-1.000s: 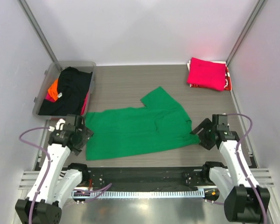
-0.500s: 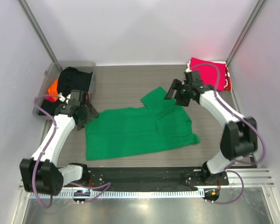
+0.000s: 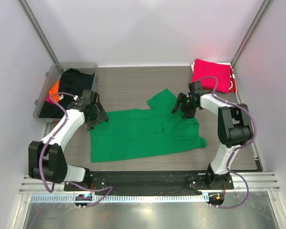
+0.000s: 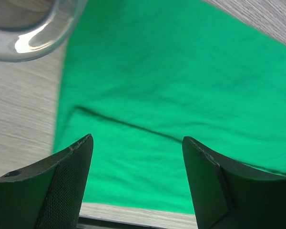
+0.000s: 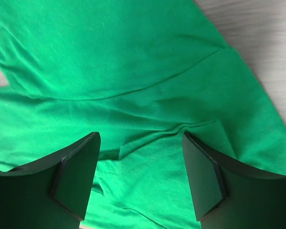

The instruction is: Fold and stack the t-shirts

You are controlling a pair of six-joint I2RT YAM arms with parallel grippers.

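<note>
A bright green t-shirt [image 3: 143, 132] lies spread on the table, one sleeve pointing to the back. My left gripper [image 3: 98, 116] is open over its back left corner, with green cloth [image 4: 148, 109] between the jaws. My right gripper [image 3: 181, 106] is open over the shirt's back right part, by the sleeve, above folds and a hem [image 5: 152, 157]. A folded magenta-pink t-shirt [image 3: 210, 75] lies at the back right. Black [image 3: 72, 91] and orange [image 3: 54, 89] t-shirts sit in the tub.
A clear plastic tub [image 3: 51, 75] stands at the back left; its rim shows in the left wrist view [image 4: 33, 40]. A white and red item [image 3: 233, 80] lies under the pink shirt. Metal posts rise at both back corners.
Both arms have swung from the near corners out to the back of the green shirt. The shirt has shifted a little. Both grippers stay open.
</note>
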